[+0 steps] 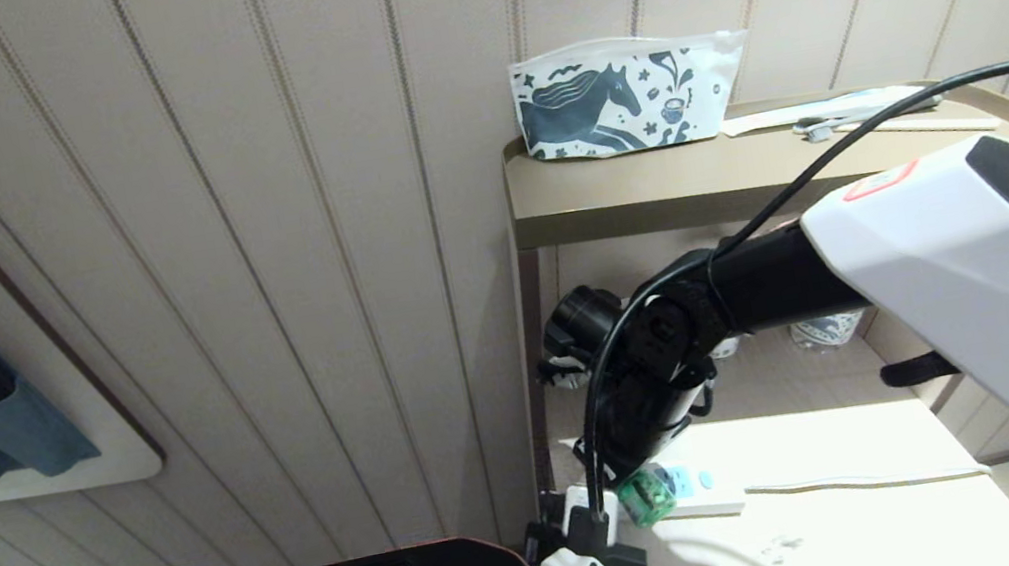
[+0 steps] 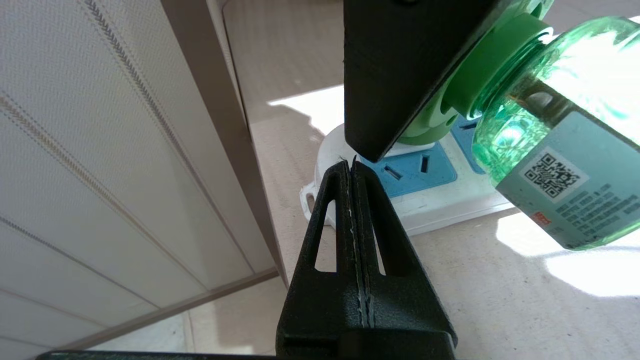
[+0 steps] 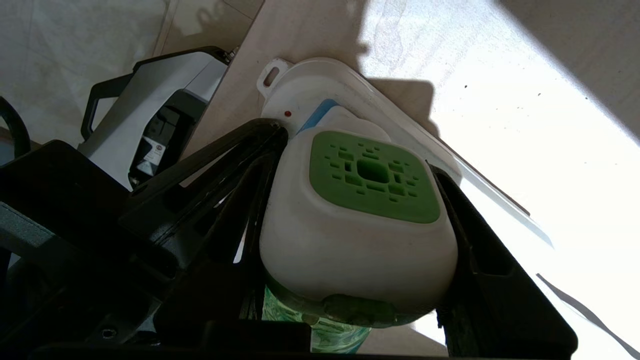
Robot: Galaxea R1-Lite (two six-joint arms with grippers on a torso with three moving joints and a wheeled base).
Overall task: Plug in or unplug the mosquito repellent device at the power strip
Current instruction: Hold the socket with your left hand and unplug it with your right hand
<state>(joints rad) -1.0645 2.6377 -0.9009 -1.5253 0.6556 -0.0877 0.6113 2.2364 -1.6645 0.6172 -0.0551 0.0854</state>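
Note:
The mosquito repellent device (image 3: 372, 200) has a white head with a green grille and a green liquid bottle (image 2: 545, 125). My right gripper (image 3: 357, 220) is shut on its head, one finger on each side. The head rests against a light-blue socket panel of the white power strip (image 2: 440, 200), which lies on the lower shelf. Its prongs are hidden. My left gripper (image 2: 352, 166) is shut and empty, with its tips at the strip's rounded end. In the head view the right gripper (image 1: 643, 489) reaches down from the right onto the power strip (image 1: 704, 489).
The shelf unit's side panel (image 2: 235, 150) and the striped wall stand close on the left. A horse-print pouch (image 1: 627, 96) and toothbrushes (image 1: 853, 116) lie on the top shelf. Clear bottles (image 1: 821, 331) stand at the back of the lower shelf. The strip's white cord (image 1: 859, 477) runs right.

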